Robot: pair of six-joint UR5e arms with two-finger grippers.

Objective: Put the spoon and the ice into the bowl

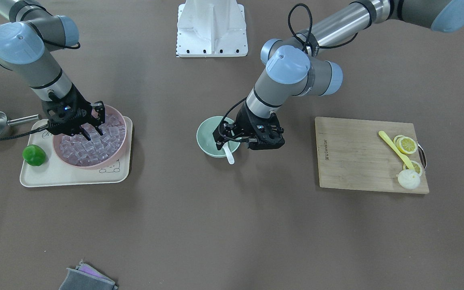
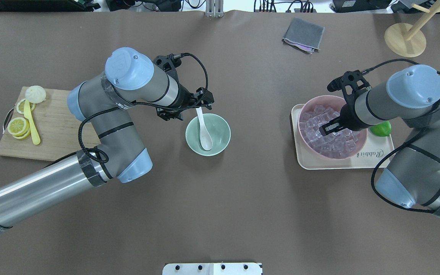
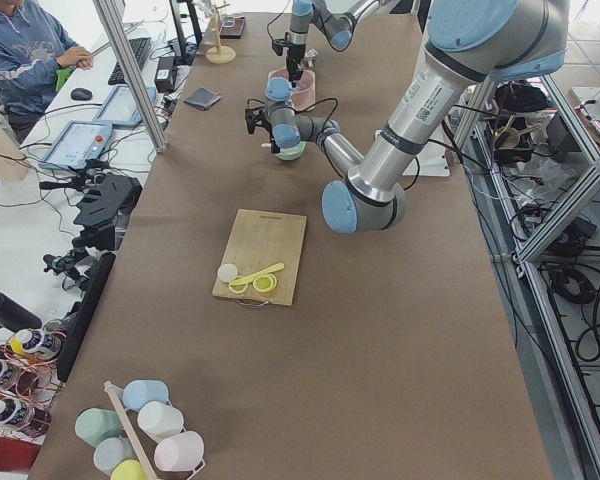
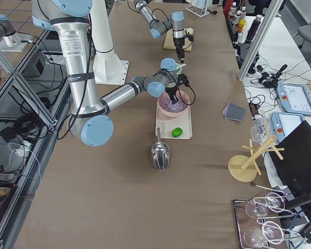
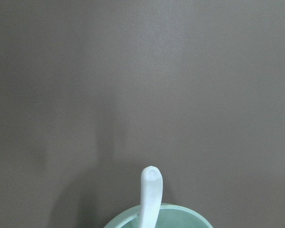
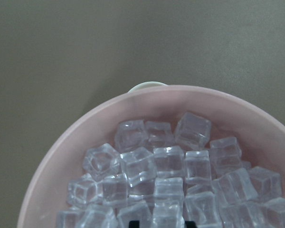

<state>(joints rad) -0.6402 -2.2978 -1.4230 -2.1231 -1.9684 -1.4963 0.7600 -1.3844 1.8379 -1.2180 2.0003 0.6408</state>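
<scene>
Spoon is in, ice comes next

The white spoon (image 2: 204,133) lies in the green bowl (image 2: 224,131), handle over the rim by the left claw (image 2: 201,101); that claw is open. The right claw (image 1: 93,129) is closing, tips among the ice (image 6: 168,161) in the pink bowl (image 2: 307,104), holding none yet. The counter (image 2: 220,214) is brown; a person (image 3: 25,45) sits at a desk beside it.

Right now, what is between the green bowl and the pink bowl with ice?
From the mint-green bowl, only bare brown table, then the edge of the cream tray under the pink bowl, as the overhead view shows.
</scene>
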